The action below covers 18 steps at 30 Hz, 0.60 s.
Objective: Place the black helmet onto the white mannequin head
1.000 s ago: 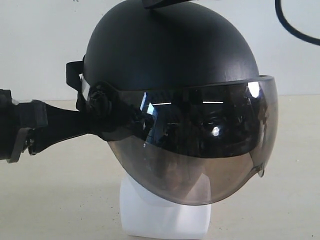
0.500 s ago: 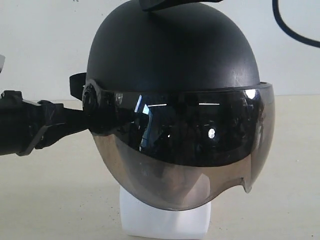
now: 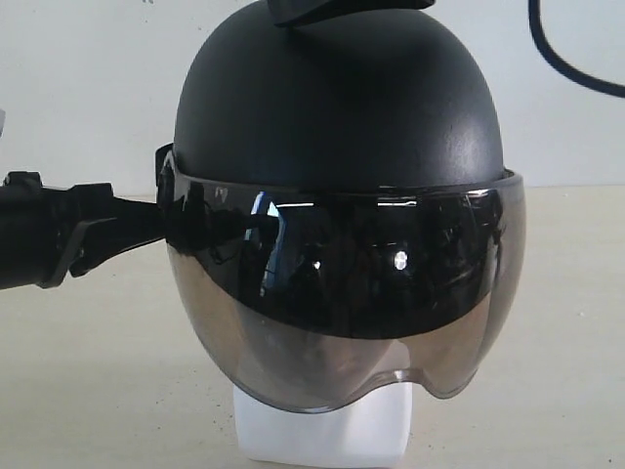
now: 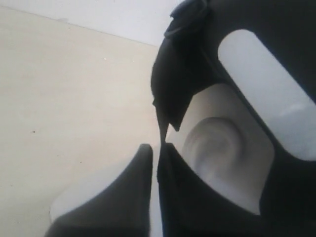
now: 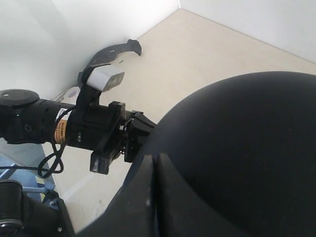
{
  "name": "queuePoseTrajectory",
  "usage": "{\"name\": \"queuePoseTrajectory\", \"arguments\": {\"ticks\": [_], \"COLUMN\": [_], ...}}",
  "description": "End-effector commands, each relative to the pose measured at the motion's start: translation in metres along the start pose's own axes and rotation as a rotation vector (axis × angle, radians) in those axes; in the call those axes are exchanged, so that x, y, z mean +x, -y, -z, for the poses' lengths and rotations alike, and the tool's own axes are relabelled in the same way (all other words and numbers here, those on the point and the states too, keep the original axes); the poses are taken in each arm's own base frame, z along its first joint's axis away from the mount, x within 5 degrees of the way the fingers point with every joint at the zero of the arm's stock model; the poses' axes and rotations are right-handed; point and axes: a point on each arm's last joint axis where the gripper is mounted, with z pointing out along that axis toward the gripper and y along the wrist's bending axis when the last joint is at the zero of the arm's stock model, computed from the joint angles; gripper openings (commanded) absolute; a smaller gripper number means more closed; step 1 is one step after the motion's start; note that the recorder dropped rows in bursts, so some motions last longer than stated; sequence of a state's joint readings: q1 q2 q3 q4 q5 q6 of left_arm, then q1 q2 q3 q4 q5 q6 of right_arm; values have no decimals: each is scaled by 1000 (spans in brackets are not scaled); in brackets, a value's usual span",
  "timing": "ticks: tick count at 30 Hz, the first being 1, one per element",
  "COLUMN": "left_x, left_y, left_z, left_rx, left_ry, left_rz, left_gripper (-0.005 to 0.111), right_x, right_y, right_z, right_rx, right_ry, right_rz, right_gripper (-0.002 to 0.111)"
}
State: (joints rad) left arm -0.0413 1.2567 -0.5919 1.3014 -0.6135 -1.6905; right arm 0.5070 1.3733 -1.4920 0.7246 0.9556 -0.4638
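Observation:
The black helmet (image 3: 337, 98) sits over the white mannequin head, whose neck base (image 3: 322, 440) shows below the smoke visor (image 3: 342, 293). My left gripper (image 3: 161, 217) reaches in from the left at the helmet's rim. In the left wrist view the left gripper (image 4: 157, 147) is shut on a thin black strap (image 4: 161, 126), beside the mannequin head's ear (image 4: 217, 148). My right gripper (image 3: 347, 10) rests on the crown. In the right wrist view the right gripper (image 5: 157, 157) is shut with nothing between its fingers, lying against the helmet's dome (image 5: 247, 148).
The beige table (image 3: 88, 371) runs back to a white wall. A black cable (image 3: 576, 63) hangs at the upper right. In the right wrist view, the left arm (image 5: 64, 128) shows beside the helmet and a flat black bracket (image 5: 113, 52) lies by the wall.
The helmet has come down lower over the head and turned level, its visor now squarer to the camera. The left gripper rose a little with it; the right stays on the crown.

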Motion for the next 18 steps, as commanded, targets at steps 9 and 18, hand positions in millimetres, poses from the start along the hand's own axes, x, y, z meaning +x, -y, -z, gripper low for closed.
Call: {"name": "queuePoseTrajectory", "arguments": {"ticks": [9,18], "left_x": [-10,-21], "left_y": [-10,-14], "left_z": [-18,-22], "left_rx": [8,-29], "left_ry": [-5,9], "left_rz": [-3,-43], "left_gripper": [4,4], "right_x": [16,15], "right_y": [17,17], "right_z": [-14,-14], "right_rx": [52,60], "right_ry": [-142,-128], "right_rz": [36,33], "right_gripper": [0,0]}}
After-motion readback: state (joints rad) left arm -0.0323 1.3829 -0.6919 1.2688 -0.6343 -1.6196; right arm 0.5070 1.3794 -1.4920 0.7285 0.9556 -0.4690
